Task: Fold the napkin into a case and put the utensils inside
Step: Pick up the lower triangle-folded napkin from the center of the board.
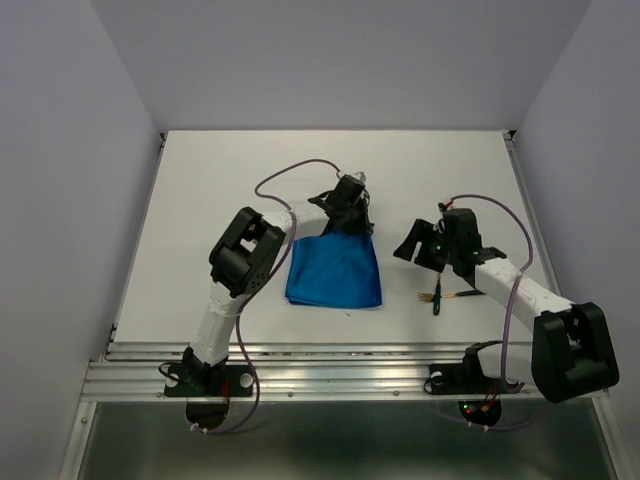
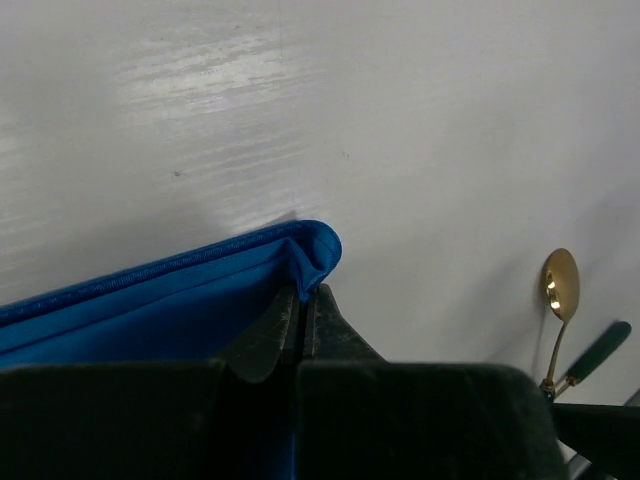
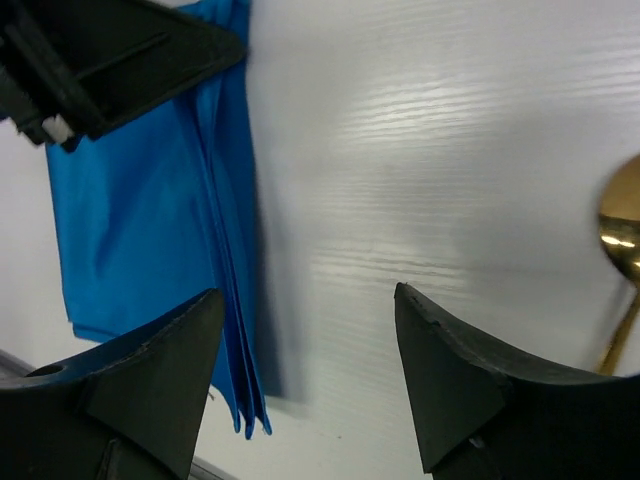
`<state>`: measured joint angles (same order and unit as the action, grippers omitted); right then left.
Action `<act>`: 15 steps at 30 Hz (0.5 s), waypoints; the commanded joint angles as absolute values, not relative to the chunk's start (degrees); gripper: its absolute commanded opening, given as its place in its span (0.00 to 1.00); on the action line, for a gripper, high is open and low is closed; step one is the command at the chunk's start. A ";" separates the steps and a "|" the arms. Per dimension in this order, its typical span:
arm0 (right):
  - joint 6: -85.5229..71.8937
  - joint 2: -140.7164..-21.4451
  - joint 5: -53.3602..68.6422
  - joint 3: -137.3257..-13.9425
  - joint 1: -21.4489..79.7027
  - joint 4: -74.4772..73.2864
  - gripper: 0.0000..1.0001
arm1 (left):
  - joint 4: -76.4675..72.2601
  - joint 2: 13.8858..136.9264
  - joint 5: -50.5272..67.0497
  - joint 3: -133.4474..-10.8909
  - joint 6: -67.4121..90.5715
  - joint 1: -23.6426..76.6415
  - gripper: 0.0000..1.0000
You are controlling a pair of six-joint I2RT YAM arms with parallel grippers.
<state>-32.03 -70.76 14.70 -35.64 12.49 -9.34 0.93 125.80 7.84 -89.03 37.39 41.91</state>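
napkin (image 1: pixel 335 270) far corner pinched by left gripper (image 2: pixel 305 292); right gripper (image 3: pixel 308 295) spread

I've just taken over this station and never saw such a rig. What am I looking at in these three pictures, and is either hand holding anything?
Two robot arms are bolted at the near edge of a white table. The overhead picture looks down from behind them; the other two come from a camera on each wrist. A folded blue napkin lies in the middle, with the gold-headed utensils to its right. The left hand is shut, pinching a far corner of the napkin. The right hand is open and holds nothing, hovering between the napkin and the spoon.
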 commanded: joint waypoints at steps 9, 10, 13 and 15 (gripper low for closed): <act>-37.87 -71.71 15.39 -31.55 27.93 1.41 0.75 | -11.51 122.43 21.62 -84.20 41.48 38.41 0.00; -38.05 -72.41 14.86 -31.64 28.99 1.41 0.75 | -12.04 122.52 21.97 -84.11 41.83 38.32 0.00; -38.84 -76.18 13.10 -32.78 32.33 0.71 0.75 | -14.15 122.61 22.24 -83.41 43.15 38.06 0.00; -39.46 -76.90 10.65 -33.31 33.57 0.27 0.74 | -14.59 122.52 22.06 -83.23 43.85 37.79 0.00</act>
